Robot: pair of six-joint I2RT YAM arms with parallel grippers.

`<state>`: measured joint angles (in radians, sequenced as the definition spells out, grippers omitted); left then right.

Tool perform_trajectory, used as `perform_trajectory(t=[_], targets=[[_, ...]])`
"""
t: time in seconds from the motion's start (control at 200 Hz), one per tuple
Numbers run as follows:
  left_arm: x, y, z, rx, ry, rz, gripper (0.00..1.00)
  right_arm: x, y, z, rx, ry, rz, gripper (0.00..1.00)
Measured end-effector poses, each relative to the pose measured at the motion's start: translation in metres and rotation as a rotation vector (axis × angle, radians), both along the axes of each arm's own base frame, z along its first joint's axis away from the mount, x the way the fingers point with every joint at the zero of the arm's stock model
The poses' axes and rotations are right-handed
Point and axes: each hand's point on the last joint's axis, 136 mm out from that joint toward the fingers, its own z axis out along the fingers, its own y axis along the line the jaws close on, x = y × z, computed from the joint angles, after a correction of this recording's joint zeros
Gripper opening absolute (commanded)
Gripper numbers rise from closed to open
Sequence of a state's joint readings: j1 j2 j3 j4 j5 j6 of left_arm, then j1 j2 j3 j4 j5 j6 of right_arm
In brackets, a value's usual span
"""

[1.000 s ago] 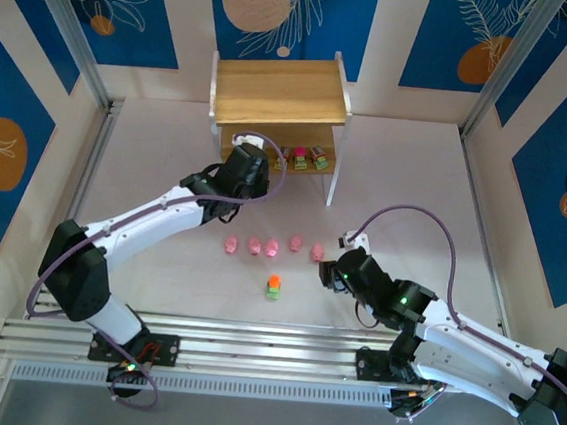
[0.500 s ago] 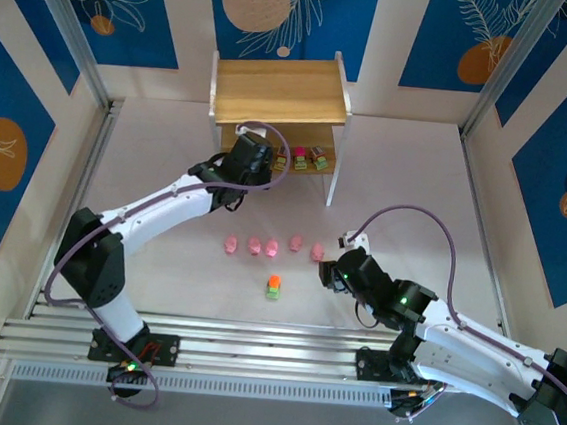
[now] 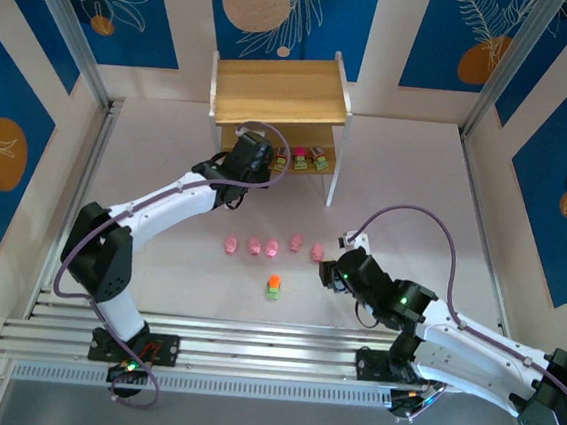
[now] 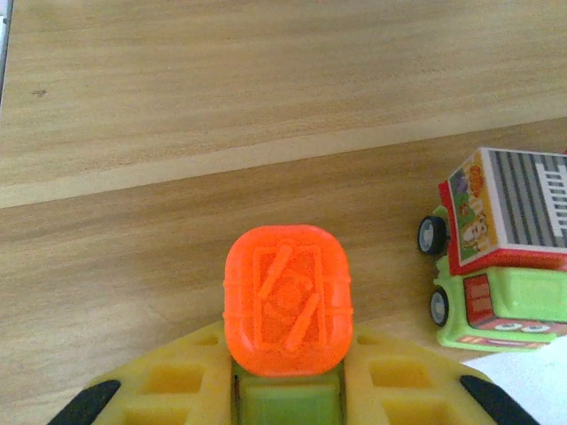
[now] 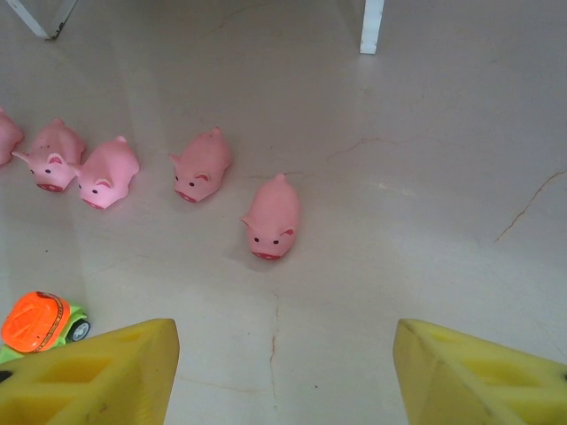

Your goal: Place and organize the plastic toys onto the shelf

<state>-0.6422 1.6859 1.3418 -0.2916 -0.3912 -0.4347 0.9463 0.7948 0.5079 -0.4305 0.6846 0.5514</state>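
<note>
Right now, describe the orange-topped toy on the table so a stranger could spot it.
From the wooden shelf, come nearer to the row of pink pigs. Just in front of them sits a green car with an orange top, alone, the only non-pig on the table.

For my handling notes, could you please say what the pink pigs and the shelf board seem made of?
Pink pigs: probably moulded plastic or vinyl, matte, with smooth rounded forms. Shelf board: wood or wood-look laminate, satin, judging by its streaky grain.
</note>
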Motion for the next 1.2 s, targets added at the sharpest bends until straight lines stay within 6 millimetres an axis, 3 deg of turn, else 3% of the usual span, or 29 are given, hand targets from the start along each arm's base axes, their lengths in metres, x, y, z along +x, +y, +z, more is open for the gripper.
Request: perform_trajectory(t=[0.74, 1.201], targets=[[0.010, -0.011, -0.003, -0.043, -0.013, -0.001, 0.27, 0.000, 0.000, 0.000, 0.000, 0.000, 0.000, 0.66], [0.014, -0.014, -0.003, -0.059, -0.020, 0.004, 0.41, 0.000, 0.000, 0.000, 0.000, 0.000, 0.000, 0.66]])
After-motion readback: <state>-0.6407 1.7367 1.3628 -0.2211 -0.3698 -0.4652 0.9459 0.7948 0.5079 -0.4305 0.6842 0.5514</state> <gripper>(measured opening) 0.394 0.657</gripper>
